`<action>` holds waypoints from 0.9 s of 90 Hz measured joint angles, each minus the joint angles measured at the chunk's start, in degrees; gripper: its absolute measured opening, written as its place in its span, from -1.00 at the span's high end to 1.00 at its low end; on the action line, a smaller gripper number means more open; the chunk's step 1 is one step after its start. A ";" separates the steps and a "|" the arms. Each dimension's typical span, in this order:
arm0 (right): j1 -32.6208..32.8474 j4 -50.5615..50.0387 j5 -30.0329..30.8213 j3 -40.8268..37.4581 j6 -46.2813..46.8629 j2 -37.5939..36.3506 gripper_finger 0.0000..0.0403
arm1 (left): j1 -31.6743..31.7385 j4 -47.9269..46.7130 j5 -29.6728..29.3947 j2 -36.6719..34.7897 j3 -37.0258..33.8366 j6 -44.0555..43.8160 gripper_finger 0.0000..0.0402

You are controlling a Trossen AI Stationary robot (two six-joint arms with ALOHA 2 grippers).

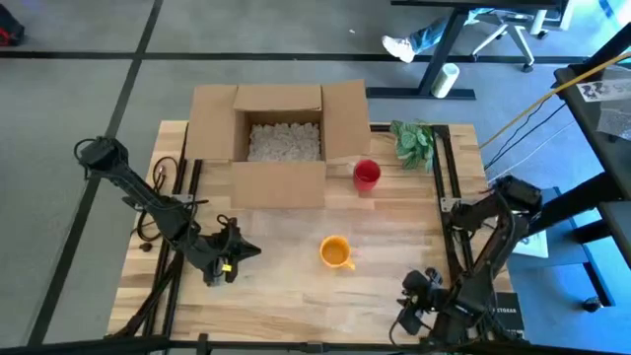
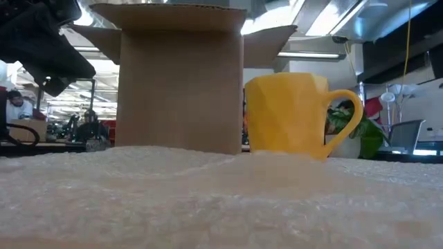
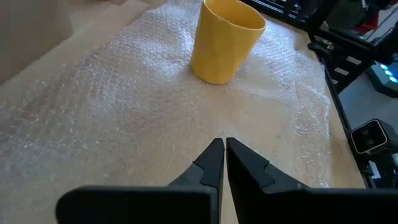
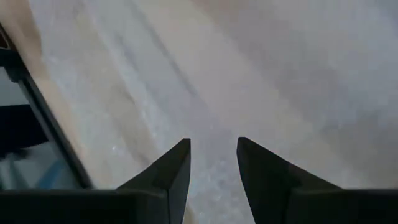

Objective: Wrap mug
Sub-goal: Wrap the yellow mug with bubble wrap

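Note:
A yellow mug point(image 1: 335, 251) stands upright on a clear sheet of bubble wrap point(image 3: 124, 93) spread flat on the wooden table; its handle point(image 2: 346, 117) sticks out sideways. My left gripper point(image 1: 246, 251) is to the mug's left, fingers shut with nothing between them point(image 3: 224, 148), pointing toward the mug point(image 3: 225, 40) above the wrap. My right gripper point(image 1: 409, 296) is near the table's front right, open point(image 4: 213, 146), hovering over the wrap point(image 4: 205, 81) close to its edge.
An open cardboard box point(image 1: 281, 138) with white filler stands at the table's far side. A red cup point(image 1: 366, 175) is just right of it and a green plant point(image 1: 414, 138) lies at the far right. Black rails point(image 1: 442, 187) run along both table sides.

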 joint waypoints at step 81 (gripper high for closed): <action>2.62 6.18 -7.00 0.20 6.37 11.48 0.56 | 0.00 -0.02 -0.01 -0.01 0.00 -1.24 1.00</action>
